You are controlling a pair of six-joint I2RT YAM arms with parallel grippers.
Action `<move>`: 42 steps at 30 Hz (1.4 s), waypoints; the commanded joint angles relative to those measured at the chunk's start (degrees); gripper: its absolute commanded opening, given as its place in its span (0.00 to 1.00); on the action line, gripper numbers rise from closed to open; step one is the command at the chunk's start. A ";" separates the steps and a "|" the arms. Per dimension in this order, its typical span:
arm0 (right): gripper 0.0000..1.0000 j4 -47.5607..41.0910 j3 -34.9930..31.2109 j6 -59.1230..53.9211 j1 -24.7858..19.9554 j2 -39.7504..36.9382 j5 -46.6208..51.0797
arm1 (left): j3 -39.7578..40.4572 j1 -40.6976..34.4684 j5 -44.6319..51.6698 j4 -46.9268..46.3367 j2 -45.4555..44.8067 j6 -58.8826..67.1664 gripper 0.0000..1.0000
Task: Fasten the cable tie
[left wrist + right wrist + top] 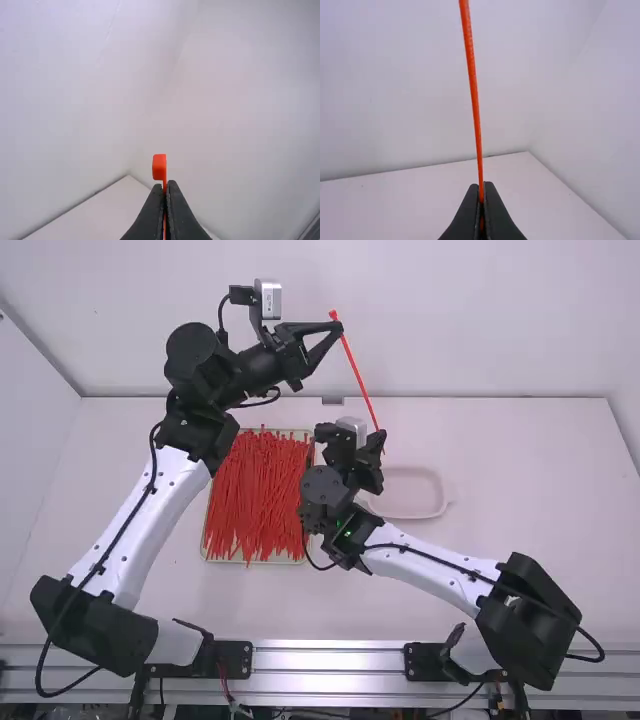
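Above the table (520, 440), in the high view, you had one red cable tie (357, 380) held in the air by both arms. The left gripper (336, 328) was clamped on its upper end and the right gripper (378, 443) on its lower end, so the tie ran straight and slanted between them. I judge this hold was meant to hand the tie over from the right gripper to the left. Beneath lay a tray (280, 561) of spare ties (258, 495) and, just beside it, a white dish (420, 502). Neither gripper touched them.

In the left wrist view, your left gripper was pinched shut on the tie just below its square head (159, 167). The head stood clear of the tips, presumably to leave its slot free for threading.

In the right wrist view, your right gripper was pressed together on the strap (472, 90), which rose straight away from it. No loop was formed, so fastening had not yet begun.
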 commanded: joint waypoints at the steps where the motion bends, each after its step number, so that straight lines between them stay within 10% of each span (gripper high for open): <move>1: 0.00 0.39 1.57 0.35 0.24 -1.55 0.22 | 0.83 -0.31 -0.13 0.07 -0.50 1.40 0.02; 7: 0.13 0.39 1.57 0.31 1.33 -1.55 0.11 | 0.83 -0.13 -0.66 -0.42 -0.50 5.01 0.02; 10: 0.47 0.44 1.57 -1.11 3.34 -1.55 0.11 | 0.83 1.44 -4.35 -1.60 -0.50 4.96 0.02; 18: 0.98 0.35 1.55 -4.13 8.11 -2.58 0.74 | 0.83 6.21 -2.84 -4.09 -0.50 6.23 0.02; 33: 0.99 -2.25 1.46 -14.43 11.67 -16.57 -2.14 | 0.83 12.66 8.66 -9.86 -0.52 14.99 0.02; 42: 0.99 -27.82 1.46 -2.27 7.76 -28.70 -19.21 | 0.83 12.72 18.27 -13.35 -0.52 21.64 0.02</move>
